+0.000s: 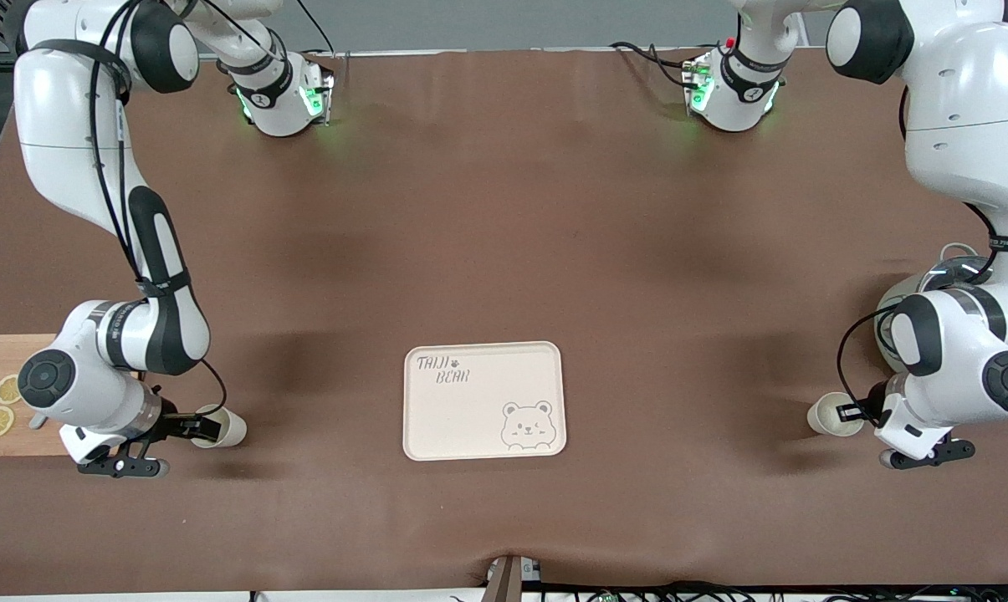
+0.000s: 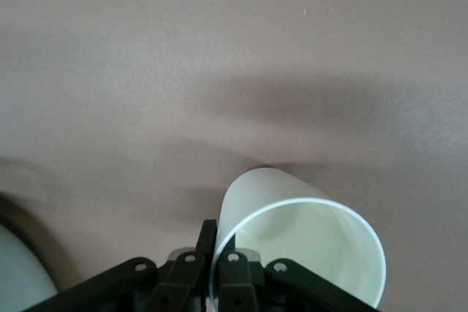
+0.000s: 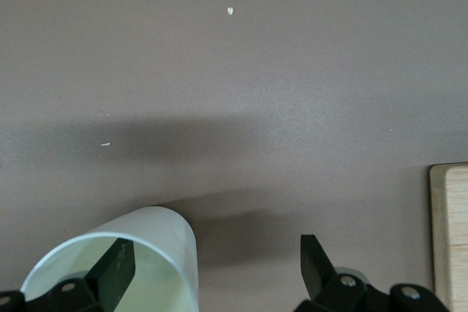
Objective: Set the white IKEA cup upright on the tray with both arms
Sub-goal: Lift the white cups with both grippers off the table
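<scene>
front view: two white cups on their sides on the brown surface (image 1: 504, 209), one near each short edge, both well apart from the tray (image 1: 437, 418), which sits mid-surface toward the edge nearest the camera and carries nothing.

right gripper (image 1: 207, 426) low at the cup at the picture's left end, beside the cutting board (image 1: 2, 351) with its lemon slices (image 1: 7, 390) at that end's corner. right wrist view: right gripper (image 3: 216, 264) spread wide, one finger inside that cup (image 3: 161, 239), the other outside, wall between them, not yet pinched.

left gripper (image 1: 846, 411) low at the cup at the picture's right end. left wrist view: left gripper (image 2: 213, 261) clenched on the rim of that cup (image 2: 292, 202), mouth facing the camera.

step in hand, by judgement: securing both cups at the rim. best to close the right fingers gently and squarely on the wall, since a thin rim may slip or flex. then lift straight, rotate so the mouth faces up, lower flat onto bare tray, and keep the two cups apart so neither topples the other.

readable writing: grey "TAIJI BEAR" with a paw mark in one tray corner, bear face in the diagonal corner. no writing legible on the cups.
</scene>
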`<control>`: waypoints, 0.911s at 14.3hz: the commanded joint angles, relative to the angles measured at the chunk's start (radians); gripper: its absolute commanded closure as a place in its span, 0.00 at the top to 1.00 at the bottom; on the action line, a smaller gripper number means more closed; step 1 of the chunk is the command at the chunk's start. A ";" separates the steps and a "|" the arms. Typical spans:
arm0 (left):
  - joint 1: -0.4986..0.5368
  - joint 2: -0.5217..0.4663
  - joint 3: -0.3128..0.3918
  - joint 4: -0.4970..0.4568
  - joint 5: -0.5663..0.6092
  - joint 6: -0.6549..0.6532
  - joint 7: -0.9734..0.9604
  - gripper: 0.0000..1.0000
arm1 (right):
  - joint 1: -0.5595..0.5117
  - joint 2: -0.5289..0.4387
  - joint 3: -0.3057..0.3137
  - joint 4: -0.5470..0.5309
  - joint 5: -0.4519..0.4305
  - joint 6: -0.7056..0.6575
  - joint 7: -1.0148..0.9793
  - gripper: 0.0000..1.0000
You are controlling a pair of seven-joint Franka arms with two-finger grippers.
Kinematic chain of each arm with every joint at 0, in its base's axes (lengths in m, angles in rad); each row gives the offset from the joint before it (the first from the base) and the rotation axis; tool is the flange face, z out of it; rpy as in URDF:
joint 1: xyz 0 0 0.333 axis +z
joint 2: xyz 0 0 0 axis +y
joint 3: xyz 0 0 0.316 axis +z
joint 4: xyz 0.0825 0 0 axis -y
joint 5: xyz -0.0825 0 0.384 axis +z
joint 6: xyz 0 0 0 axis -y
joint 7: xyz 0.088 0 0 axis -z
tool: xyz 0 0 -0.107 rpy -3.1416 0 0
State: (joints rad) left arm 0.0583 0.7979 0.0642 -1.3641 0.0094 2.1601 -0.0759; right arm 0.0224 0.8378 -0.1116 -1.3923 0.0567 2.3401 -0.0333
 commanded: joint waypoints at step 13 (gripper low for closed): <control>-0.069 -0.204 -0.014 0.023 -0.032 -0.194 -0.174 0.00 | -0.002 0.030 0.006 0.027 0.012 0.012 -0.007 0.34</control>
State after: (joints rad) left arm 0.0098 0.6245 0.0494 -1.3349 -0.0055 1.9946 -0.2096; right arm 0.0225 0.8497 -0.1093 -1.3923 0.0568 2.3502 -0.0333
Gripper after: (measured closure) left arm 0.956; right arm 0.401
